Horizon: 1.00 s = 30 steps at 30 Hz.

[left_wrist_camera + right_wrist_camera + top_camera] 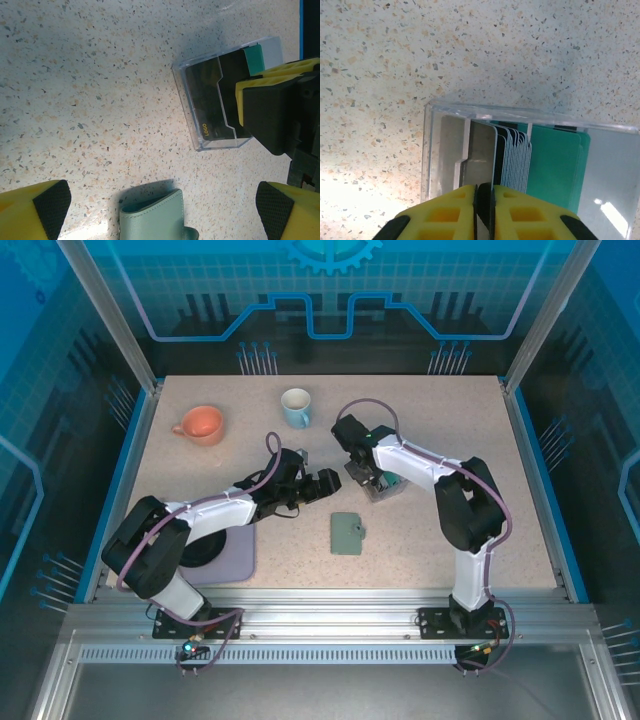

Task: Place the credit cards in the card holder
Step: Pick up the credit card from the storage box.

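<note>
The credit cards [520,155] stand on edge in a small clear box [432,145], grey, white and teal [552,165]. My right gripper [484,200] reaches into the box from above and is closing on the edge of the outermost grey card [484,147]. From above, the box [388,487] lies under the right gripper [366,480]. The sage-green card holder [347,533] lies closed and flat on the table in front of the box. My left gripper [162,205] hovers open just beyond the card holder's [155,217] far end, with nothing between its fingers.
An orange mug [200,424] and a blue-and-white mug [296,407] stand at the back of the speckled table [440,550]. A lavender mat [235,555] lies at the front left under the left arm. Metal frame posts edge the table.
</note>
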Tool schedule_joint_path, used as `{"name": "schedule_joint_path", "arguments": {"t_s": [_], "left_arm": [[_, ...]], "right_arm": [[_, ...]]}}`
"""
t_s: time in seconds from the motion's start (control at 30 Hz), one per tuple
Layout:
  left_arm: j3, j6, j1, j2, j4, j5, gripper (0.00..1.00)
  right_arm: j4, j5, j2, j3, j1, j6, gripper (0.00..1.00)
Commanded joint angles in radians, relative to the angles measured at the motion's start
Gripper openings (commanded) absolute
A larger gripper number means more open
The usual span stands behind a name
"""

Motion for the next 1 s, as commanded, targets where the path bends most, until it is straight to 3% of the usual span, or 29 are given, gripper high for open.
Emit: {"name": "schedule_joint_path", "arguments": {"t_s": [0.0, 0.37, 0.5, 0.63, 0.8, 0.97], "left_arm": [[-0.001, -0.015, -0.008, 0.004, -0.003, 0.003, 0.99], [-0.006, -0.017, -0.007, -0.007, -0.005, 0.001, 0.99], [-0.013, -0.025, -0.005, -0.034, 0.011, 0.010, 0.99], [-0.049, -0.078, 0.027, -0.060, 0.112, 0.087, 0.97], [-0.053, -0.159, 0.071, -0.052, 0.279, 0.256, 0.92], [0.002, -0.239, 0.088, -0.004, 0.409, 0.393, 0.92]], "right_arm": [[-0.021, 0.009, -0.040, -0.014, 0.008, 0.006, 0.13], [-0.045, -0.084, -0.116, -0.016, 0.004, 0.041, 0.04], [-0.056, -0.177, -0.186, -0.020, -0.017, 0.081, 0.01], [0.002, -0.402, -0.314, -0.078, -0.086, 0.157, 0.00], [0.220, -0.853, -0.473, -0.245, -0.247, 0.349, 0.00], [0.366, -1.068, -0.538, -0.337, -0.335, 0.485, 0.00]]}}
